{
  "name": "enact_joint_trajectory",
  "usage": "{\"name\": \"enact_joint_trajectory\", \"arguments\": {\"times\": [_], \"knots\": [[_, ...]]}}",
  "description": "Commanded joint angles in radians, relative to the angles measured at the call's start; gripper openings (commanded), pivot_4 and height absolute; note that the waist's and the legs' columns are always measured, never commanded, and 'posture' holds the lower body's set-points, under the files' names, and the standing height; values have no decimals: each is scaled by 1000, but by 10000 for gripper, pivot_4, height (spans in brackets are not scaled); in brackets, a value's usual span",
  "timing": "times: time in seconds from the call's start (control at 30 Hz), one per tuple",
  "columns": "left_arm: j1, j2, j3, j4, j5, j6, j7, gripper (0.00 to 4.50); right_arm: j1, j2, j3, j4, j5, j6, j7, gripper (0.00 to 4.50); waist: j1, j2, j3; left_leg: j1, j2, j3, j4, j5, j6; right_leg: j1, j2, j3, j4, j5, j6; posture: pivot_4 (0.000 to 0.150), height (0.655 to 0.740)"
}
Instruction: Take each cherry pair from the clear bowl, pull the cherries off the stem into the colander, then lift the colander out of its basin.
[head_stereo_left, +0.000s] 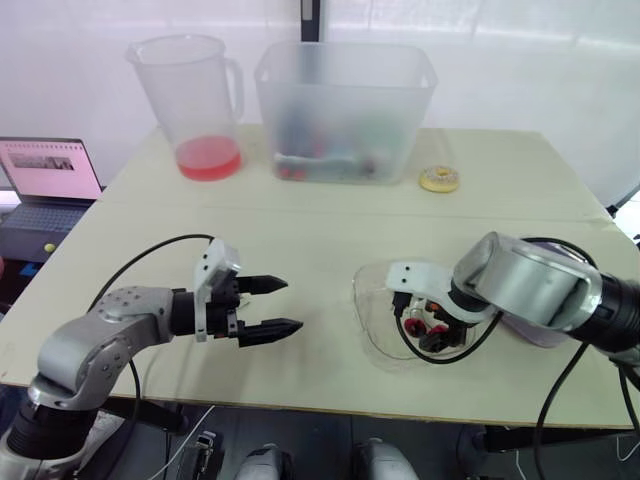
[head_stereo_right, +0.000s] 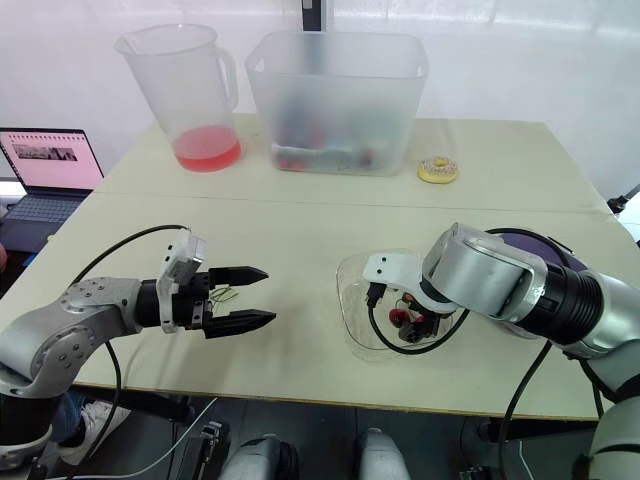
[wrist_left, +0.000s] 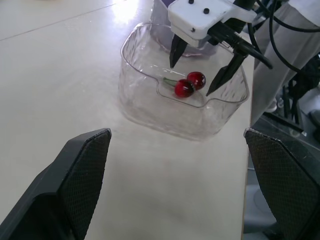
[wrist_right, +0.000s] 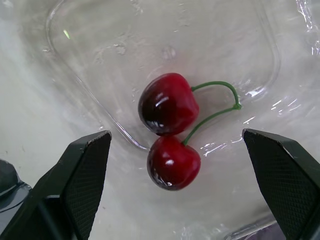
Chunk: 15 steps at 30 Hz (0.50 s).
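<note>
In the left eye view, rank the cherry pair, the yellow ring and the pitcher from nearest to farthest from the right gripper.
1. The cherry pair, in the clear bowl, between the fingers of the open right gripper.
2. The yellow ring, far side of the table, beyond the bowl.
3. The pitcher, far left corner, holding red liquid.

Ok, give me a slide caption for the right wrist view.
Open right gripper poised over the cherry pair, stem intact, in the clear bowl.

No legible text; laptop screen (head_stereo_left: 50, 168) unreadable.
</note>
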Motion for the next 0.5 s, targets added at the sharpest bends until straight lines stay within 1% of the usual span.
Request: {"name": "enact_joint_trajectory", "arguments": {"times": [0.03, 0.3, 0.4, 0.5], "knots": [[-14, 2, -3, -21, 3, -13, -4, 45000, -7, 0, 4, -9, -2, 8, -23, 44717, 0, 0, 0, 0, 0, 0, 0, 0, 0, 0, 0, 0, 0, 0, 0, 1500, 7131], [-16, 6, -13, -21, 8, -20, -5, 45000, 0, 3, 59, 16, -12, -2, -55, 44717, 0, 0, 0, 0, 0, 0, 0, 0, 0, 0, 0, 0, 0, 0, 0, 1500, 7131], [-20, 5, -16, -22, 10, -21, -5, 45000, 7, 10, 68, 14, -5, -1, -58, 36490, -1, 0, 0, 0, 0, 0, 0, 0, 0, 0, 0, 0, 0, 0, 0, 1500, 7131], [-25, 2, -19, -21, 11, -21, -5, 45000, 6, 18, 66, 14, -5, -5, -62, 22441, -1, 0, 0, 0, 0, 0, 0, 0, 0, 0, 0, 0, 0, 0, 0, 1500, 7131]]}}
